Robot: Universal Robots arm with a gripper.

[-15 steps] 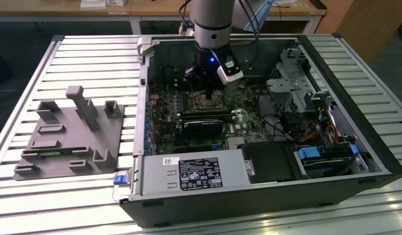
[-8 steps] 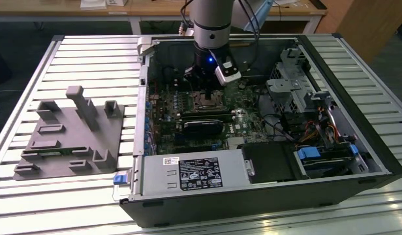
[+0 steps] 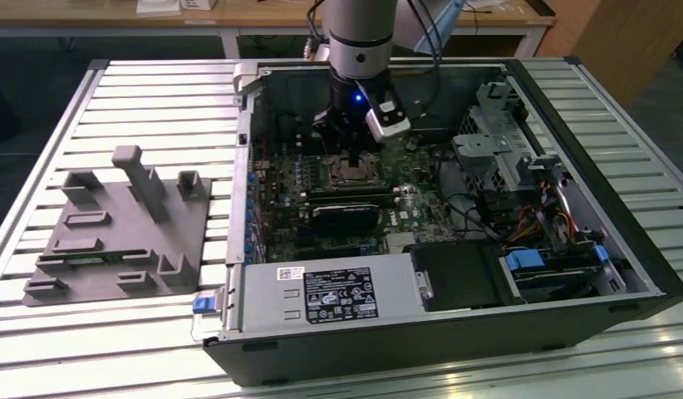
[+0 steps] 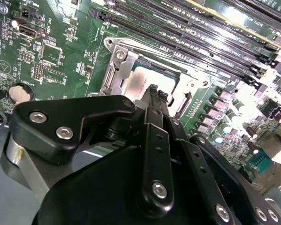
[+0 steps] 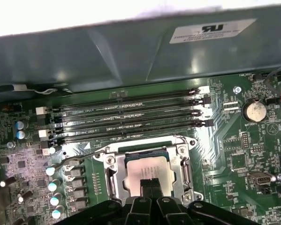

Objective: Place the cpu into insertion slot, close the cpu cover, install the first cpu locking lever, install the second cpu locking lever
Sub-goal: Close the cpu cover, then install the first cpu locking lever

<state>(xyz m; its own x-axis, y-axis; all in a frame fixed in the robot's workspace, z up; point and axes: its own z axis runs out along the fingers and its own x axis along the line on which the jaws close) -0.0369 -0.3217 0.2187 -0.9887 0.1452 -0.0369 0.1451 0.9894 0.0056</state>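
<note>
My fingers (image 5: 150,185) closed, empty, tips over seated cpu (image 5: 147,168). cpu cover (image 5: 185,168) looks down; locking lever (image 5: 81,157) unlatched. Judging lever step: needs push down, hook under tab.

Workshop or lab: slatted aluminium bench (image 3: 153,91), open computer case (image 3: 430,337), grey fixture block (image 3: 120,241), wooden desks (image 3: 264,15) behind.

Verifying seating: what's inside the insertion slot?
The cpu lies in the insertion slot, silvery face up. The tool covers part of that face; the slot's contacts underneath are hidden.
</note>
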